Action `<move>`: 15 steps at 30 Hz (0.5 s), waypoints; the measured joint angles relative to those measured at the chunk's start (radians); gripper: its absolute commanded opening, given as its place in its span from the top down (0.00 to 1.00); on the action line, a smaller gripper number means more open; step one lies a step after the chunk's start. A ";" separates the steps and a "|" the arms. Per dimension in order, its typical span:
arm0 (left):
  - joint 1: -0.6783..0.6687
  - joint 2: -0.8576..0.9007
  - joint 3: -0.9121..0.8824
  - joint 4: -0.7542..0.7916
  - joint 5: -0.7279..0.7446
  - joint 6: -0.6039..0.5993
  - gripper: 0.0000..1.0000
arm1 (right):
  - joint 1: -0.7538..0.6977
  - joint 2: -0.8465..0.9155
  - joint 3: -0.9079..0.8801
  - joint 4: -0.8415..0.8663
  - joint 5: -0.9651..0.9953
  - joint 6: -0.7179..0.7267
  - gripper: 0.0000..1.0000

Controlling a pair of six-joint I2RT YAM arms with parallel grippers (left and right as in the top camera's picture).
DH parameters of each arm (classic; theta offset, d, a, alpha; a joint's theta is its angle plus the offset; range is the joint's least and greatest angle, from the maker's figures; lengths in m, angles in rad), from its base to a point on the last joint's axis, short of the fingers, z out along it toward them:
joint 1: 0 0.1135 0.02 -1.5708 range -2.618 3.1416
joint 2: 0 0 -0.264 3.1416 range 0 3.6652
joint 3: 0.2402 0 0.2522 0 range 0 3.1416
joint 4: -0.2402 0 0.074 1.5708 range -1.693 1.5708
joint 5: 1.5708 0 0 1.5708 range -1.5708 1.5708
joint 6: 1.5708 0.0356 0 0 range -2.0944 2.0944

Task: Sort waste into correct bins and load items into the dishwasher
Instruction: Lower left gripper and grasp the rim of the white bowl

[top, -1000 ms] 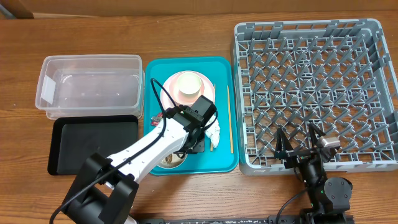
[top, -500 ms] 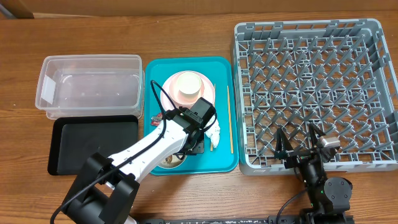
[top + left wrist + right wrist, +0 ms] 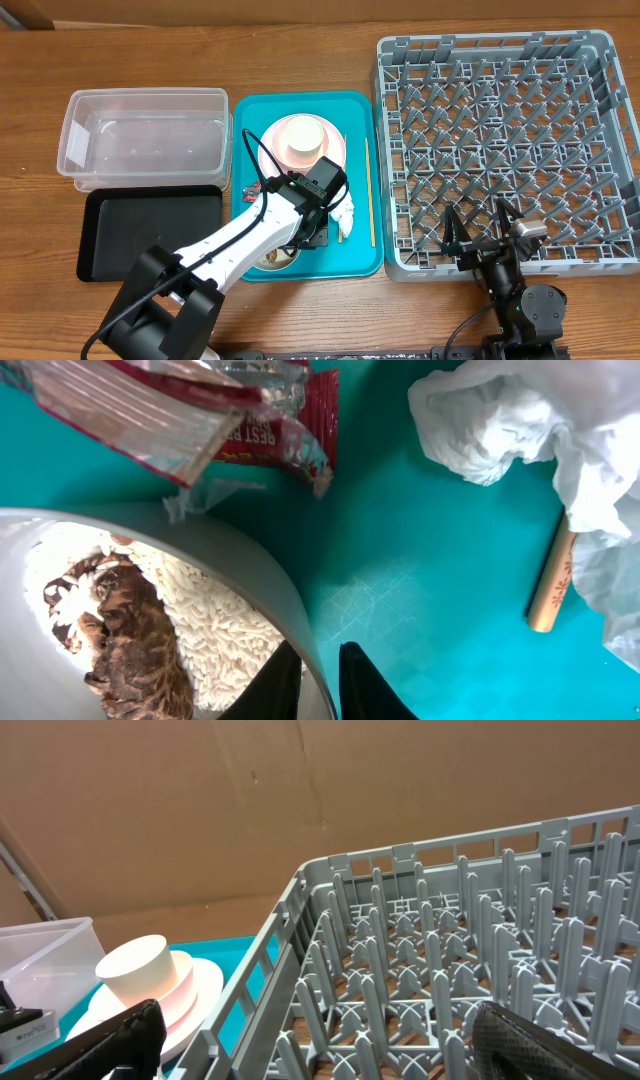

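Note:
My left gripper [image 3: 318,680] is part open around the rim of the small grey-white bowl [image 3: 230,560], one finger inside and one outside. The bowl holds white rice [image 3: 200,620] and brown scraps [image 3: 120,630]. It sits at the front of the teal tray [image 3: 250,110]. The red wrapper [image 3: 250,420], the napkin [image 3: 520,420] and a chopstick end [image 3: 552,575] lie beside it. The white cup [image 3: 303,138] stands in a pinkish bowl [image 3: 175,1005] on the pink plate [image 3: 338,150]. My right gripper [image 3: 320,1040] is open and empty at the front edge of the grey rack [image 3: 510,130].
The clear tub [image 3: 140,140] and the black tray [image 3: 150,230] stand left of the teal tray. The chopsticks [image 3: 369,195] lie along the teal tray's right edge, next to the rack. My left arm lies across the teal tray's front.

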 measured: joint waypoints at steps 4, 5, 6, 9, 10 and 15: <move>0.000 0.000 0.000 -0.004 0.000 0.000 0.83 | 0.000 0.000 0.000 0.000 0.000 0.000 0.00; 0.000 0.000 0.000 -0.004 -0.001 0.000 0.83 | 0.000 0.000 0.000 0.000 0.000 0.000 0.00; 0.000 0.000 0.000 -0.005 0.000 0.000 0.83 | 0.000 0.000 0.000 0.000 0.000 0.000 0.00; 0.000 0.000 0.000 -0.005 -0.001 0.000 0.84 | 0.000 0.000 0.000 0.000 0.000 0.000 0.00; 0.000 0.000 0.000 -0.005 -0.001 0.000 0.84 | 0.000 0.000 0.000 0.000 0.000 0.000 0.00; 0.000 0.000 0.000 -0.005 -0.003 0.000 0.84 | 0.000 0.000 0.000 0.000 0.000 0.000 0.00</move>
